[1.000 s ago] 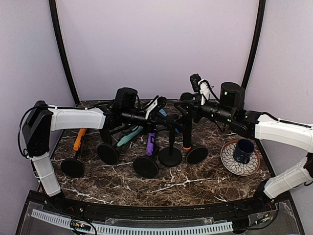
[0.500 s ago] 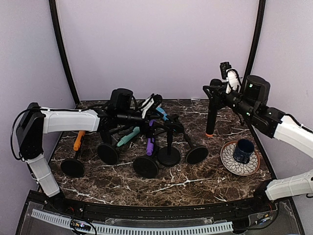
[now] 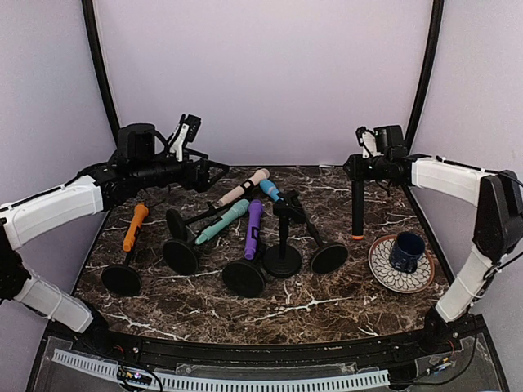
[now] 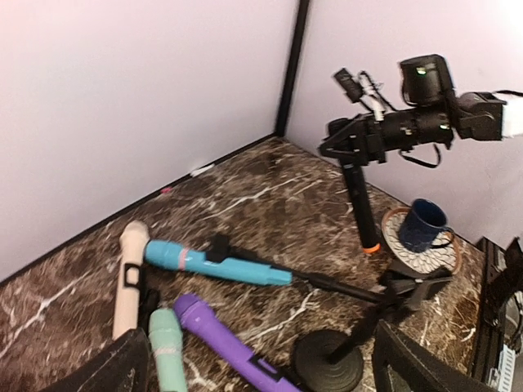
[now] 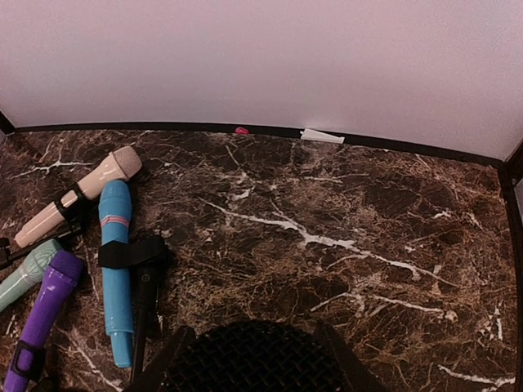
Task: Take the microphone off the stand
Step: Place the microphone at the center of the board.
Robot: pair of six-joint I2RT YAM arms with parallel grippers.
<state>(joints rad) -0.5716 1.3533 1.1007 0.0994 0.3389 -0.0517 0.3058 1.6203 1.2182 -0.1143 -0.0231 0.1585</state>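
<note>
**A:** Where is the microphone, and what has hold of it?

**B:** The black microphone point(image 3: 358, 204) is off the stand point(image 3: 283, 260). It hangs upright in the right gripper point(image 3: 358, 170) over the far right of the table point(image 3: 327, 302). The jaws are partly closed around its upper end. The orange band at its lower end sits just beside the plate point(image 3: 382, 269). I cannot tell whether the tip touches the marble.

**A:** And the other arm?

**B:** The left gripper point(image 3: 214, 171) is raised over the far left, spread wide, holding and touching nothing.

**A:** Do the wrist cameras add anything?

**B:** The right wrist view shows the microphone's round black mesh head, finely woven, wedged between that gripper's two fingers. The overhead view does not show this. The left wrist view has its own dark fingers point(image 4: 106, 369) far apart at the bottom corners. It also shows the held microphone side-on as a slim, straight black cylinder.

**A:** What's around it?

**B:** The stand has a flat round black base, a thin stem and an empty clip on top. It is near the held microphone, to its left. Further left, smooth plastic microphones lie clipped on tipped stands: cream point(image 3: 243, 188), blue point(image 3: 270, 189), teal point(image 3: 222, 220), purple point(image 3: 252, 229) and orange point(image 3: 133, 226). A dark blue mug point(image 3: 406, 250) sits on the patterned plate. The tabletop is dark brown marble with white veins.
</note>
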